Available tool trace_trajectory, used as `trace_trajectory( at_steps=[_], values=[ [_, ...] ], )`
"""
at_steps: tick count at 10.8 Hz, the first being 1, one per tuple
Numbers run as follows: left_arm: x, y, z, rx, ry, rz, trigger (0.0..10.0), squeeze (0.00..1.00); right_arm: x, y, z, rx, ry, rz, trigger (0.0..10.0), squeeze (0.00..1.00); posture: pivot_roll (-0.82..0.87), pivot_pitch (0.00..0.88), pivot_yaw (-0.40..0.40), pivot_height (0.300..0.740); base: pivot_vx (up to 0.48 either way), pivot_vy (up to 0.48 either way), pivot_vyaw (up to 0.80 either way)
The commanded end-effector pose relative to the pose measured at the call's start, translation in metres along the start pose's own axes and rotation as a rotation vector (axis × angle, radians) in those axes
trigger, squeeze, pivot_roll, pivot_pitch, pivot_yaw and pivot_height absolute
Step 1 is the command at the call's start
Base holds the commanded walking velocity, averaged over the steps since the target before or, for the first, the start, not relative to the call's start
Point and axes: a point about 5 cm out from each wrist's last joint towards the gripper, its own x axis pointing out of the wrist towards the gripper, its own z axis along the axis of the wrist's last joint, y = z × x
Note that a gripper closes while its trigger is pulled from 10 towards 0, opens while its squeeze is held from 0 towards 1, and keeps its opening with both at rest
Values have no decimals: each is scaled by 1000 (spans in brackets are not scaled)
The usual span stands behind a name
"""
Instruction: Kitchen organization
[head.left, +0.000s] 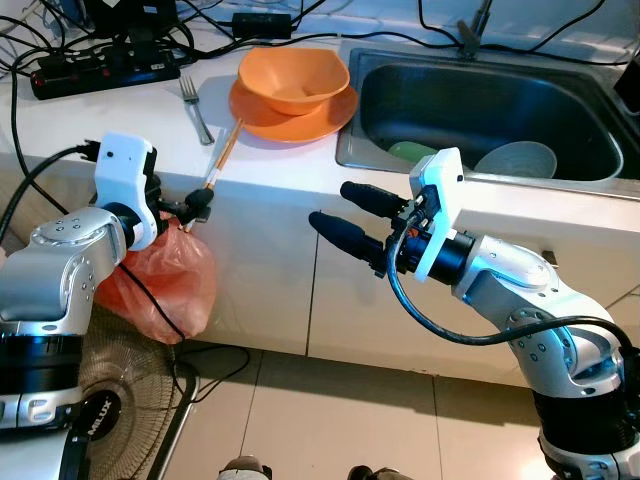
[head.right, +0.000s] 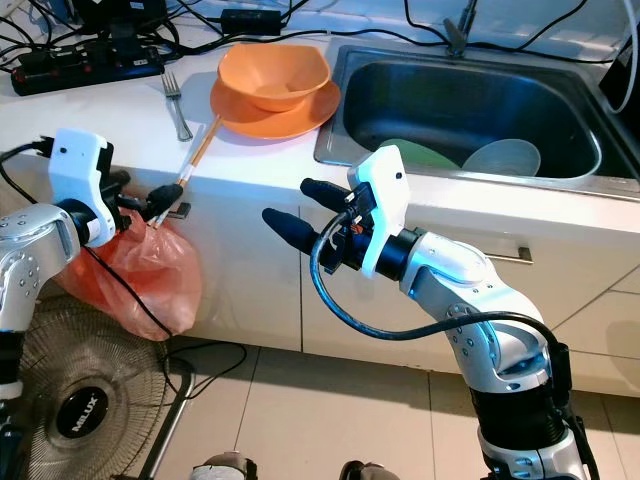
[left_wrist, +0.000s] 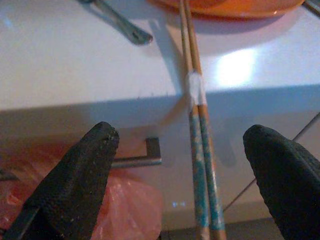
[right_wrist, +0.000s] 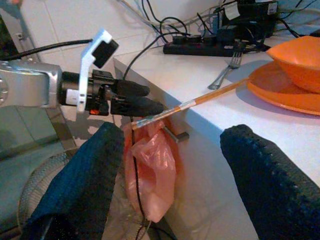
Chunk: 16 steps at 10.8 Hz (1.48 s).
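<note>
Left claw (head.left: 195, 207): fingers spread wide in its wrist view, the pair of chopsticks (left_wrist: 200, 135) lying between them ungripped, handle ends overhanging the edge of the white desk (head.left: 120, 120) and tips resting by the orange plate (head.left: 292, 112) that carries an orange bowl (head.left: 293, 78); a fork (head.left: 195, 106) lies just beside. Right claw (head.left: 350, 225): wide, empty, held in front of the cabinet below the sink (head.left: 480, 100). Step judged in hand: picking up the chopsticks; next move calls for closing the left fingers squarely on both sticks, then lifting them off the edge without letting one slip.
</note>
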Motion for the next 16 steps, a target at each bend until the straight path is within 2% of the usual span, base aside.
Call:
trace_trajectory(
  at_steps=[1,5,8,9,16],
  values=[
    [2,0,3,-15,12,-18,10000,0,-2,2,2,-3,1,1,10000,0,153,118,-2,740,0,0,0],
    [8,1,1,-21,48,-50,10000,0,-1,9,1,7,9,37,10000,0,149,123,6,740,0,0,0],
    [13,-2,0,-17,70,-75,10000,0,-9,21,-14,8,132,115,10000,0,137,129,18,740,0,0,0],
    [14,-4,-1,-16,75,-82,10000,0,-11,21,-20,2,171,106,10000,0,135,131,20,740,0,0,0],
    [17,-2,-5,-8,102,-89,10000,0,-13,12,-31,-32,252,15,10000,0,131,140,26,740,0,0,0]
  ],
)
